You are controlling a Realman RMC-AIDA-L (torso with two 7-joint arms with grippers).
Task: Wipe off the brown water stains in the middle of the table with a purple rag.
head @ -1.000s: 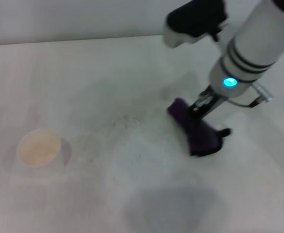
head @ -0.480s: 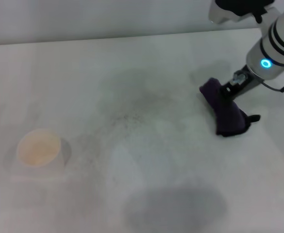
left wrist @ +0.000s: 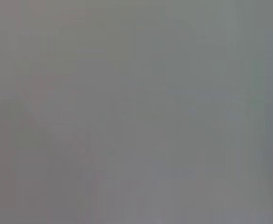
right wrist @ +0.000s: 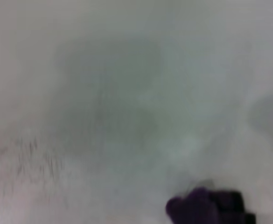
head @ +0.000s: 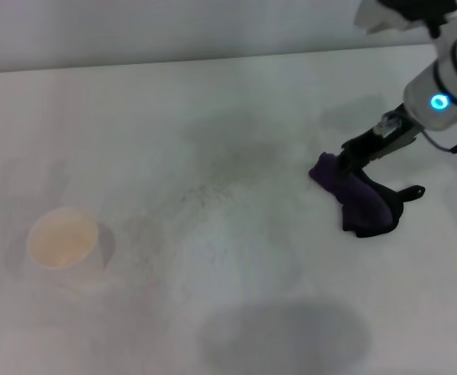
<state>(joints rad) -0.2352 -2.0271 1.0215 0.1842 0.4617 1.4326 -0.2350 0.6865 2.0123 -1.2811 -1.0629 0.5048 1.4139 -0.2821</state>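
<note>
My right gripper reaches down from the upper right and is shut on the upper end of the purple rag. The rag lies crumpled on the white table at the right, its black loop tab sticking out to the right. The rag also shows in the right wrist view. No tan-brown stain shows on the table. Only a faint grey speckled smudge lies near the middle, left of the rag; it also shows in the right wrist view. My left gripper is out of view, and the left wrist view is blank grey.
A white paper cup with a tan inside stands at the left. A dim grey shadow patch lies near the front. The table's back edge runs along the top.
My right gripper dragged the rag from the table's middle out to the right, then came slightly back left and toward the front. The cup has not moved.
</note>
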